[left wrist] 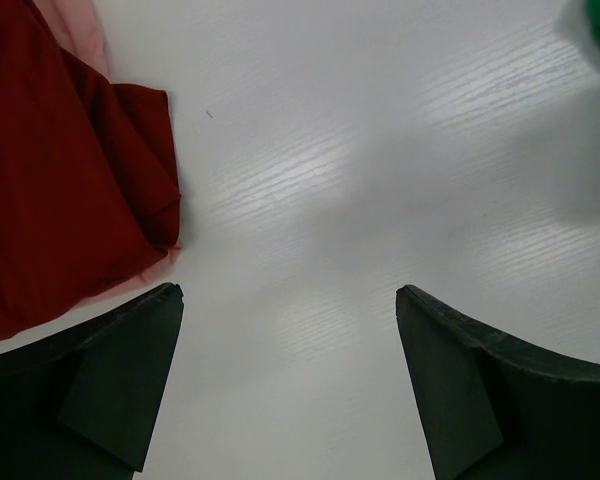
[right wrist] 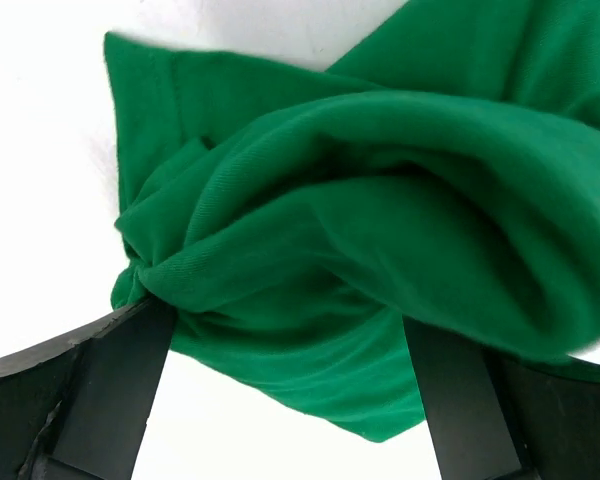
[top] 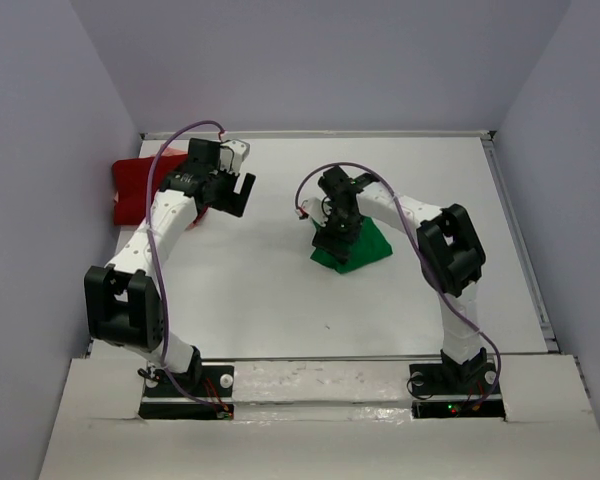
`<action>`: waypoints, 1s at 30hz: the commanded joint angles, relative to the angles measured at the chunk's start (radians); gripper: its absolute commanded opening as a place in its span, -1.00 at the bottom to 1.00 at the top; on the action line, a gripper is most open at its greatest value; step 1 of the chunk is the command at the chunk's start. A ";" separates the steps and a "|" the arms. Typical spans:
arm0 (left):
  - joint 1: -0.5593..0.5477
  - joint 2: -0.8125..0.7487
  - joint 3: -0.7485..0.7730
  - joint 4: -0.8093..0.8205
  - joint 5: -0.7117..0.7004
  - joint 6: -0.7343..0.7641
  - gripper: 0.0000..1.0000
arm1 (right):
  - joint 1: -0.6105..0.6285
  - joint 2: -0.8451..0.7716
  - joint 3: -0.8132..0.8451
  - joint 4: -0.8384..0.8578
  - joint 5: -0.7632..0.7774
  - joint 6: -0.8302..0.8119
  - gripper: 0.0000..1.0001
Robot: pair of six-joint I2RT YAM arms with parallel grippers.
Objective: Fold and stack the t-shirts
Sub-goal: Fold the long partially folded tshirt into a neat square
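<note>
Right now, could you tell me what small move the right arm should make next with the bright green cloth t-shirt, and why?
Probably close the right gripper on the bright green cloth t-shirt: its fingers stand wide apart with a bunched fold of the shirt between them, so a grip looks ready.

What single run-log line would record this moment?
left gripper: open, empty | right gripper: open around green shirt | dark red shirt: atop pink shirt

Fixed view high over the near edge of the table (top: 280, 290), wrist views close above it, green shirt (top: 372, 248) in all three.
</note>
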 commanded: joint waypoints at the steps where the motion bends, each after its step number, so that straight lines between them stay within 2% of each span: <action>1: -0.008 -0.069 -0.026 0.017 0.011 0.010 0.98 | 0.000 0.027 -0.014 0.149 0.047 0.030 0.99; 5: -0.008 -0.078 -0.035 0.020 0.022 0.009 0.98 | 0.020 0.056 -0.034 0.209 0.128 0.027 0.99; 10: -0.008 -0.068 -0.046 0.023 0.049 0.004 0.98 | 0.020 0.052 -0.046 0.209 0.148 0.019 0.99; 16: -0.008 -0.035 -0.034 0.014 0.132 -0.011 0.98 | 0.020 -0.081 -0.016 0.169 0.133 0.025 0.99; 19: -0.008 0.003 0.006 -0.015 0.225 -0.024 0.98 | 0.011 -0.149 0.052 0.135 0.147 0.022 0.99; 22: -0.008 0.061 0.054 -0.066 0.395 -0.030 0.88 | -0.026 -0.216 0.104 0.138 0.181 0.025 0.99; 25: -0.008 0.132 0.084 -0.086 0.485 -0.031 0.72 | -0.069 -0.266 0.101 0.175 0.190 0.041 0.99; 30: -0.037 0.230 0.118 -0.119 0.569 -0.025 0.52 | -0.089 -0.298 -0.076 0.229 0.265 -0.008 0.99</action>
